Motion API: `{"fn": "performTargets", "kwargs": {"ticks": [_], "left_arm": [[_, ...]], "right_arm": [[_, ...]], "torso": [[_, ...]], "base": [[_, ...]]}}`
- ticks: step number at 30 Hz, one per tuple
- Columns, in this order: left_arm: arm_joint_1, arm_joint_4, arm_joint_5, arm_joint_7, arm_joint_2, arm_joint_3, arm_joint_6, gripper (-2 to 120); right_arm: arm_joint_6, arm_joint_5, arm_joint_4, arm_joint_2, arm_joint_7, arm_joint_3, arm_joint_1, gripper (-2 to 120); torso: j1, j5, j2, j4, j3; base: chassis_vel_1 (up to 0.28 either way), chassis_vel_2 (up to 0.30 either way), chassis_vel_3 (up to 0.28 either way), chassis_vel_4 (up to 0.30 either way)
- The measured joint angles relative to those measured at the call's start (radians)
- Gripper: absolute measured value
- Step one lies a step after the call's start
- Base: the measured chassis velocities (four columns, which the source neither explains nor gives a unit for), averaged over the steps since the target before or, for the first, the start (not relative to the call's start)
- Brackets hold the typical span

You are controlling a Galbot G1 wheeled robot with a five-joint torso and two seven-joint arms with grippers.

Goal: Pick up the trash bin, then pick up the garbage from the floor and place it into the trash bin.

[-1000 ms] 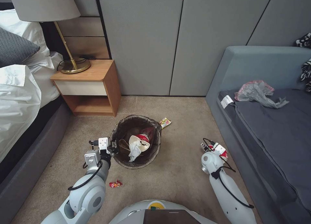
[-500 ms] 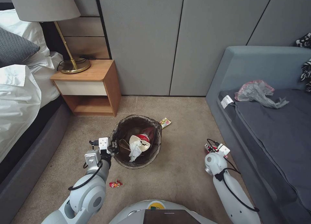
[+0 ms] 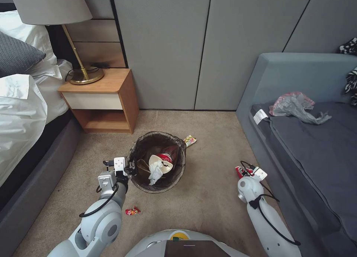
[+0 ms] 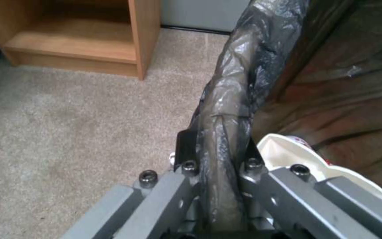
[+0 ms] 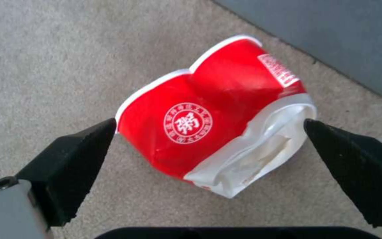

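The trash bin [image 3: 178, 167], with a dark bag over its rim, stands on the carpet holding a red-and-white cup [image 3: 160, 161] and white tissue [image 3: 154, 173]. My left gripper [image 3: 129, 168] is shut on the bin's near-left rim; the left wrist view shows the bagged rim [image 4: 222, 132] pinched between the fingers [image 4: 185, 149]. My right gripper [image 5: 209, 123] hangs open just above a crushed red-and-white paper cup [image 5: 200, 113] lying on the carpet by the sofa base, one fingertip on each side. In the head view that cup [image 3: 240, 171] peeks out beside the right wrist. More garbage lies loose: a yellow wrapper [image 3: 189, 140] behind the bin and a small red wrapper [image 3: 132, 211] near my left arm.
A wooden nightstand [image 3: 108, 100] with a brass lamp [image 3: 80, 63] stands at the back left beside the bed [image 3: 22, 112]. A grey-blue sofa [image 3: 308, 145] runs along the right, close to my right arm. Grey wall panels close the back. Open carpet lies between bin and sofa.
My right arm has shifted right and toward me, closer to the sofa base, over the red cup. The left gripper and the bin have stayed put.
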Motion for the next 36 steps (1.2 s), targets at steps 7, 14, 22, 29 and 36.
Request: {"fn": "performTargets", "kwargs": {"ticks": [7,14,22,29,36], "left_arm": [[0.002,0.000,-0.002,0.000,0.003,-0.006,0.000,0],[0.000,-0.001,-0.004,0.000,0.004,-0.006,-0.001,0],[-0.003,0.001,-0.006,0.000,0.005,-0.004,-0.001,0],[-0.001,0.001,-0.006,-0.001,0.006,-0.004,-0.002,0],[-0.003,0.002,-0.005,-0.001,0.005,-0.005,-0.002,0]], "right_arm": [[0.000,0.002,-0.057,0.010,-0.002,-0.008,0.034,100],[0.003,0.000,-0.102,0.014,-0.003,-0.009,0.053,100],[0.016,-0.010,-0.151,0.016,-0.005,-0.008,0.067,99],[0.031,-0.017,-0.192,0.021,-0.014,-0.009,0.084,95],[0.036,-0.036,-0.202,0.024,-0.018,-0.012,0.090,78]], "torso": [[0.000,-0.0001,0.000,0.0000,0.000],[0.000,-0.0002,0.000,0.0000,0.000],[0.000,-0.0001,0.000,-0.0001,0.000],[0.000,-0.0001,0.000,-0.0001,0.000],[0.000,-0.0001,0.000,0.0000,0.000]], "base": [[0.000,0.000,0.000,0.000],[0.000,0.000,0.000,0.000],[0.000,0.000,0.000,0.000],[0.000,0.000,0.000,0.000],[0.000,0.000,0.000,0.000]]}}
